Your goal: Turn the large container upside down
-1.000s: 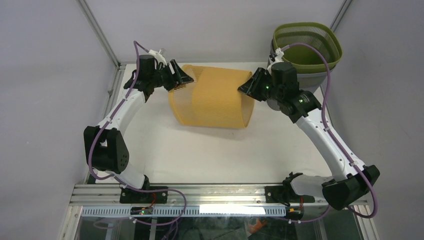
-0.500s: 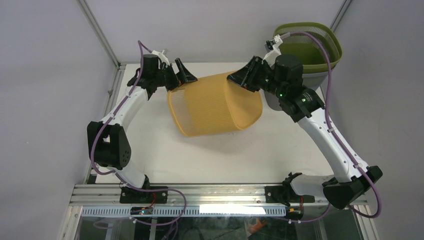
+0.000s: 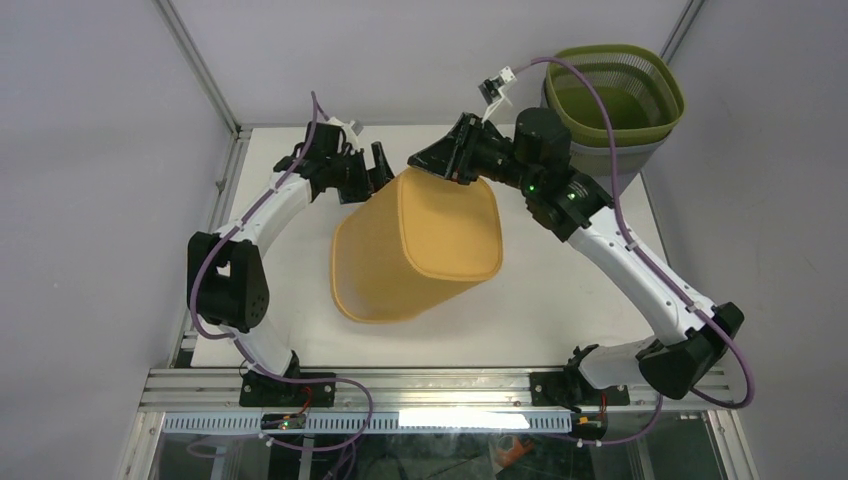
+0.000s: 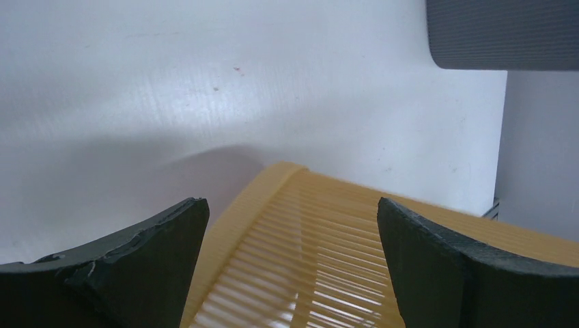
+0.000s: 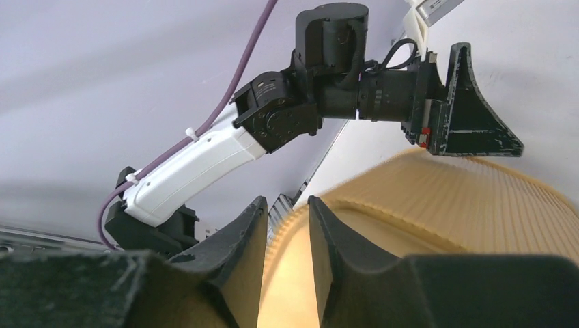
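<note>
The white tabletop [image 3: 540, 320] carries the work; on it, a little left of centre, the large yellow slatted plastic container [image 3: 420, 250] stands steeply tipped, its wider open mouth turned down toward the near left and resting on the surface, and what looks like its smaller closed base raised toward the far right; I judge the turn well past halfway but not finished, since the mouth does not yet sit flat. In the far right corner, well apart, a green mesh basket [image 3: 610, 100] sits nested in a grey tub [image 3: 645, 155]; they play no part here.

The right tool [image 3: 420, 163] reaches across to the container's raised far edge; its wrist view shows the two fingers standing close together with a thin strip of yellow wall between them, so it is pinching that edge, probably to carry the high end over and control how it comes down.

The left tool [image 3: 372, 165] stands wide open just beside the same far end; in its wrist view the yellow slats lie between and below the spread fingers, which do not appear to touch them; it holds nothing, likely leaving the container free to pivot.
</note>
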Controlling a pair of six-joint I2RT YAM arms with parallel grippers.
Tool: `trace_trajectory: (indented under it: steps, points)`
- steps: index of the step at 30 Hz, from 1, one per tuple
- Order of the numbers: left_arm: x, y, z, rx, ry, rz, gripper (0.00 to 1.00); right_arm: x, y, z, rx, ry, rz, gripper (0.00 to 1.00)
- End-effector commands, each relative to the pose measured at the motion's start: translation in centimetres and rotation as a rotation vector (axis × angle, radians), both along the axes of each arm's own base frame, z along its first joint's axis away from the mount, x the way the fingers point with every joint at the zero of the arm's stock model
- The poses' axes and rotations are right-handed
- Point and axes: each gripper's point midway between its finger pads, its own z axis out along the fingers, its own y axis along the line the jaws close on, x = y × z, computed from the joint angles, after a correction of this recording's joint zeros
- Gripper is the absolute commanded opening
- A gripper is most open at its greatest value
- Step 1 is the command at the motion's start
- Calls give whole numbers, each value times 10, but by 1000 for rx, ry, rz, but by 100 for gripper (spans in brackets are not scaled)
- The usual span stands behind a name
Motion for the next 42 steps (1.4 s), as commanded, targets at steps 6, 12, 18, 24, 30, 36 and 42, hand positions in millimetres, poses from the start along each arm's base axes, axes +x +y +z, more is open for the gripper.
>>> trace_trajectory:
  steps: [6, 12, 18, 24, 30, 36, 42]
  points:
    - [21, -25, 15, -13, -209, -75, 99, 18, 14, -19, -12, 5, -23, 43]
    - [56, -15, 26, 55, -273, 15, 99, 19, 9, -21, -69, -7, -42, 48]
    - [84, 16, 53, 92, -286, 113, 99, 20, -40, -8, -259, -116, -198, 59]
    - [93, 59, 126, 73, -420, 201, 99, -22, -105, -37, -442, -124, -249, 67]
    - [68, 68, 226, 3, -630, 187, 99, -96, -111, -110, -431, -50, 5, 75]
    - [-10, 49, 297, -95, -804, 6, 99, -156, -89, -139, -204, -75, 299, 81]
    - [-101, 36, 315, -191, -862, -157, 99, -160, -61, -156, -158, -37, 476, 81]
